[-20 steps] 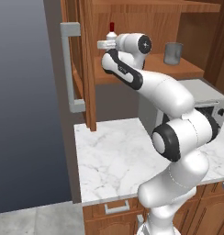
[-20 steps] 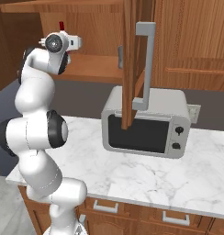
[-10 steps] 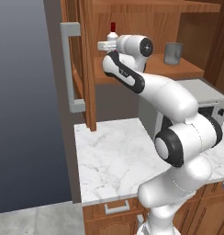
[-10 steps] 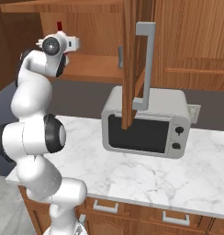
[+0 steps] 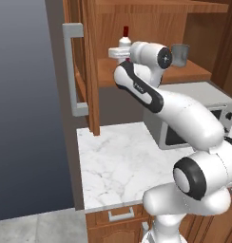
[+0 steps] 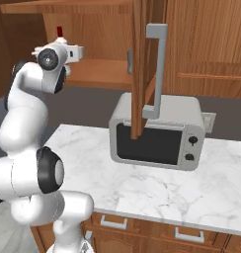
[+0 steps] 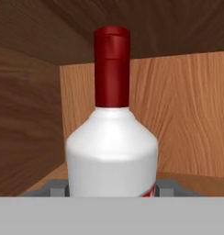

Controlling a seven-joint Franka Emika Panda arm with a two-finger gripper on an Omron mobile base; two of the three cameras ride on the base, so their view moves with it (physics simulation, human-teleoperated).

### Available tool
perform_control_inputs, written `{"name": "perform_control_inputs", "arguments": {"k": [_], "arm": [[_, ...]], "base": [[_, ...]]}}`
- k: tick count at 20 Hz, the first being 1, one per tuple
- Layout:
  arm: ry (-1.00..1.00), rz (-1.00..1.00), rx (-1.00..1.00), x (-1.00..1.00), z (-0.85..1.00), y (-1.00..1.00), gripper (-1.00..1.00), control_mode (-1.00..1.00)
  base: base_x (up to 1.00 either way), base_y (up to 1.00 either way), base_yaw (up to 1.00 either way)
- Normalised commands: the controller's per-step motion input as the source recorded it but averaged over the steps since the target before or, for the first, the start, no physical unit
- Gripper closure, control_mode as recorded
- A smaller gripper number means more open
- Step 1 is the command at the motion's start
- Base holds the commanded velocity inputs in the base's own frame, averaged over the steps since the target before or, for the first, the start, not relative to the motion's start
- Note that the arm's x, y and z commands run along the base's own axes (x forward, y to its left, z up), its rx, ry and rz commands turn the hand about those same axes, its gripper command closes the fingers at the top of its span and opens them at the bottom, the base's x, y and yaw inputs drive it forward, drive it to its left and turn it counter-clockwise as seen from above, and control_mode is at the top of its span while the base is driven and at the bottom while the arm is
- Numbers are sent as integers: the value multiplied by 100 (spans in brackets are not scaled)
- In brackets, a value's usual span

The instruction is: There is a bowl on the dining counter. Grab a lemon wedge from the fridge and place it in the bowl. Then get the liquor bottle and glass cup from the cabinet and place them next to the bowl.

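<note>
The open wooden cabinet (image 5: 137,42) hangs above the marble table (image 5: 118,161) and a grey microwave (image 6: 159,131). The white arm (image 5: 184,114) reaches onto its shelf. The glass cup (image 5: 180,54) stands further right. The liquor bottle (image 7: 112,142) stands upright between the jaws, which sit on either side of its body; whether they press it cannot be told.

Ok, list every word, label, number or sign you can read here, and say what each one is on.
No readable text in these pictures.
Liquor bottle: plain white body and red cap; the reddish band at the bottom edge shows no lettering.
Microwave: two dark knobs, no legible markings.
</note>
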Motion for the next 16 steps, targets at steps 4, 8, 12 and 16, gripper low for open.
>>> {"name": "perform_control_inputs", "arguments": {"k": [4, 8, 12, 16], "arm": [[0, 0, 3, -88, 11, -39, 100, -100], [0, 1, 4, -98, 3, -44, 100, -100], [0, 0, 3, -100, 2, -31, 100, -100], [-3, 0, 2, -100, 4, -37, 100, -100]], "base": [[0, 0, 0], [0, 0, 0], [0, 0, 0], [0, 0, 0]]}}
